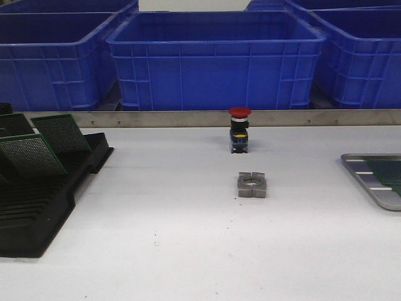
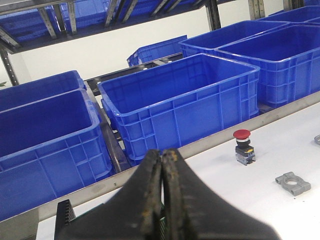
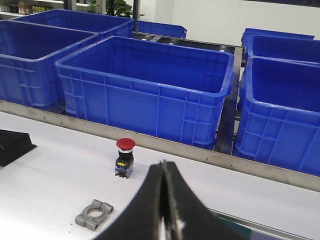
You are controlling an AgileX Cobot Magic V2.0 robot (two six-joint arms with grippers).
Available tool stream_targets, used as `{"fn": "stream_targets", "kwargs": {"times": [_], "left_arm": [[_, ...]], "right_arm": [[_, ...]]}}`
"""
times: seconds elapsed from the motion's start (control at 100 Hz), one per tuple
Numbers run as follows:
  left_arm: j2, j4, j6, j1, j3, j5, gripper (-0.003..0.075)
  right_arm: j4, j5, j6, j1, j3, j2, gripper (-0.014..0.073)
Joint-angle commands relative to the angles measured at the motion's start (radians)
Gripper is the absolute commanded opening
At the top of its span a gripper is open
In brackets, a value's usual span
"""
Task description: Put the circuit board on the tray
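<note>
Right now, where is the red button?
In the front view the red button stands upright near the middle of the white table, just in front of the metal rail, with the grey metal block closest to it.

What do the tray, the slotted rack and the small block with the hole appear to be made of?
The tray looks like metal: silver-grey, with a dull sheen on its raised rim. The rack looks like moulded plastic, matte black with evenly ribbed slots. The block seems to be cast or machined metal, rough grey and unpainted, though that is less certain.
</note>
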Motion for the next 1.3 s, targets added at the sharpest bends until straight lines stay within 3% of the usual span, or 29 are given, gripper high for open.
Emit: {"fn": "stream_targets", "kwargs": {"times": [0.0,0.28,0.48,0.61,0.7,0.85,0.92,1.01,1.06,1.29], "left_arm": [[0.012,-0.030,-0.012,0.002,-0.026,-0.039,-0.0017],[0.012,-0.028,-0.012,0.002,-0.023,-0.042,-0.0017],[0.012,0.083,-0.012,0.011,0.011,-0.188,-0.0017],[0.012,0.074,-0.027,0.025,0.036,-0.266,-0.0017],[0.008,0.240,-0.232,0.039,0.072,-0.296,-0.0017],[-0.077,0.843,-0.991,0.087,0.154,-0.266,-0.0017],[-0.122,0.977,-1.173,0.109,0.210,-0.260,-0.0017],[-0.164,0.976,-1.230,0.127,0.306,-0.291,-0.0017],[-0.164,0.976,-1.252,0.129,0.284,-0.135,-0.0017],[-0.164,1.011,-1.265,0.129,0.296,-0.072,-0.0017]], "right_arm": [[0.028,-0.016,-0.010,0.002,-0.028,0.006,-0.0060],[0.028,-0.016,-0.010,0.002,-0.028,0.006,-0.0060],[0.028,-0.016,-0.010,0.002,-0.028,0.006,-0.0060],[0.028,-0.016,-0.010,0.002,-0.028,0.006,-0.0060],[0.028,-0.016,-0.010,0.002,-0.028,0.006,-0.0060],[0.028,-0.016,-0.010,0.002,-0.028,0.006,-0.0060],[0.028,-0.016,-0.010,0.002,-0.028,0.006,-0.0060],[0.028,-0.016,-0.010,0.002,-0.028,0.006,-0.0060],[0.028,-0.016,-0.010,0.002,-0.027,0.004,-0.0060],[0.028,-0.012,-0.010,0.002,-0.024,0.006,-0.0060]]}}
